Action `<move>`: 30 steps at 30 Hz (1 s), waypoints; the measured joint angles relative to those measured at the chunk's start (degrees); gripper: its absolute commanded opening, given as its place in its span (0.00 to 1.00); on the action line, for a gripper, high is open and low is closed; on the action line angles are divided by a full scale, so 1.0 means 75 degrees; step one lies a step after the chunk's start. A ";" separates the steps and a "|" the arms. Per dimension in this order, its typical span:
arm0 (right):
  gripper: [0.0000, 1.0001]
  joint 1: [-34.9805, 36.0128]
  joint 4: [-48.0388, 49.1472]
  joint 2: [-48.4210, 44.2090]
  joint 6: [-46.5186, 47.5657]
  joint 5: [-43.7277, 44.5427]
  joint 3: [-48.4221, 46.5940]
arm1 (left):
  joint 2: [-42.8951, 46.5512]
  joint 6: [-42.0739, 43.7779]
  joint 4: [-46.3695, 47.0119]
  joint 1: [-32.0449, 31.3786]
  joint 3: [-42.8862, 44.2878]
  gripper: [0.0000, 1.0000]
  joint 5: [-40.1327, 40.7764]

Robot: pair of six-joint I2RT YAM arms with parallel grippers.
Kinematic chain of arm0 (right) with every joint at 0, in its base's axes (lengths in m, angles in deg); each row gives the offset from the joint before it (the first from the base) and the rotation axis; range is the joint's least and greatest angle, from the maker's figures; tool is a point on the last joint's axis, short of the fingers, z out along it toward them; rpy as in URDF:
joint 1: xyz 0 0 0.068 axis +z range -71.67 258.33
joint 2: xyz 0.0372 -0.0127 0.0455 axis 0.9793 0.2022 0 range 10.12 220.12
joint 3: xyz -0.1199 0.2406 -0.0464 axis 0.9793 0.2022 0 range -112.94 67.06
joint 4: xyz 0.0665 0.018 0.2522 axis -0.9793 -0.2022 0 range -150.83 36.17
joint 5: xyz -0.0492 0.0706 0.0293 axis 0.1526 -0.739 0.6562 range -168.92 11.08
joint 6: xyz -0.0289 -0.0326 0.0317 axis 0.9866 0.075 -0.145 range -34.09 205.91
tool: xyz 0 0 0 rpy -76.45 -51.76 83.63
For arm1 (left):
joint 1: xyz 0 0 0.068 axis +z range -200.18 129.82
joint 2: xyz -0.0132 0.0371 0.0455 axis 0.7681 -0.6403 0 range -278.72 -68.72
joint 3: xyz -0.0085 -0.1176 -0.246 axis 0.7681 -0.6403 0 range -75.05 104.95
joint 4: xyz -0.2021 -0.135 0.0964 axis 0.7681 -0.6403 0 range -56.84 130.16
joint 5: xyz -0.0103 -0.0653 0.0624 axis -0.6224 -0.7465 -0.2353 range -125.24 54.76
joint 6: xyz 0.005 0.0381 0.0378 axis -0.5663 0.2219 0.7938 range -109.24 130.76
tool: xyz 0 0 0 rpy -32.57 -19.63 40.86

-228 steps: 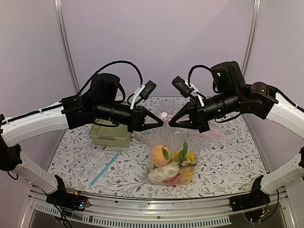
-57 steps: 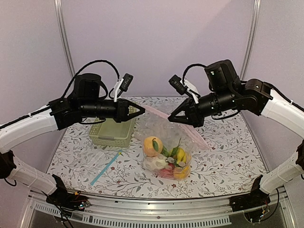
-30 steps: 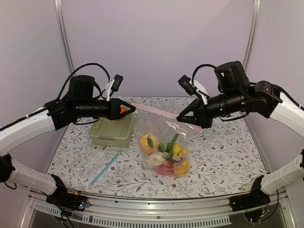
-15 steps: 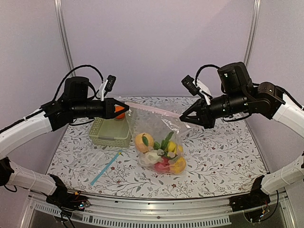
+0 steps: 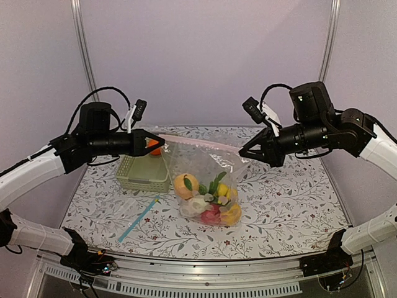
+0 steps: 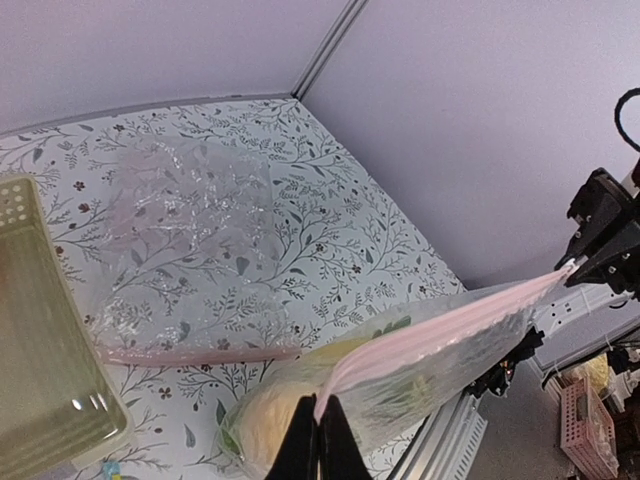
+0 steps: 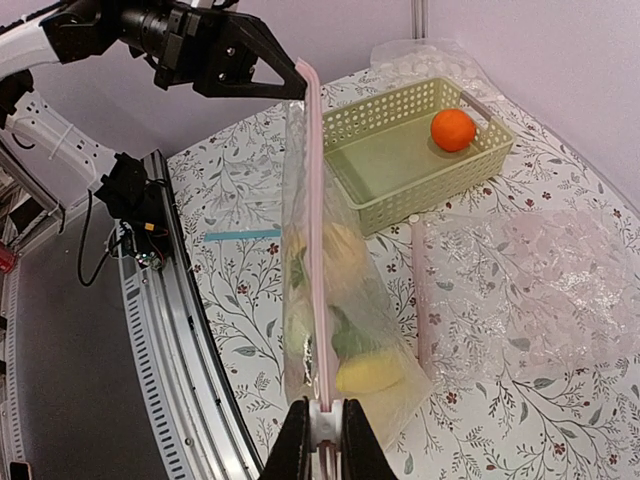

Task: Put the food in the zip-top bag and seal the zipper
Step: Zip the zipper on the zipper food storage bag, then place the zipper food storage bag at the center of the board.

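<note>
Left gripper (image 6: 318, 440) is closed flat on one end of the zipper (image 7: 317, 250). Right gripper (image 7: 322, 435) is clamped on the opposite end. The pink strip is stretched taut between them, above the table (image 5: 291, 205). The zip-top bag (image 5: 201, 167) hangs below it, with the food (image 5: 208, 202) gathered at its bottom. One orange (image 7: 453, 129) lies in the green basket (image 7: 385, 160). A second clear bag (image 7: 530, 290) and a blue-strip bag (image 5: 138, 218) lie flat on the table.
</note>
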 measured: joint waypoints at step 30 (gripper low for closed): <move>0.57 -0.0079 0.0111 -0.0519 -0.0755 0.0020 0.0289 | -0.0038 0.0061 0.0259 0.0469 -0.0140 0.00 -0.1265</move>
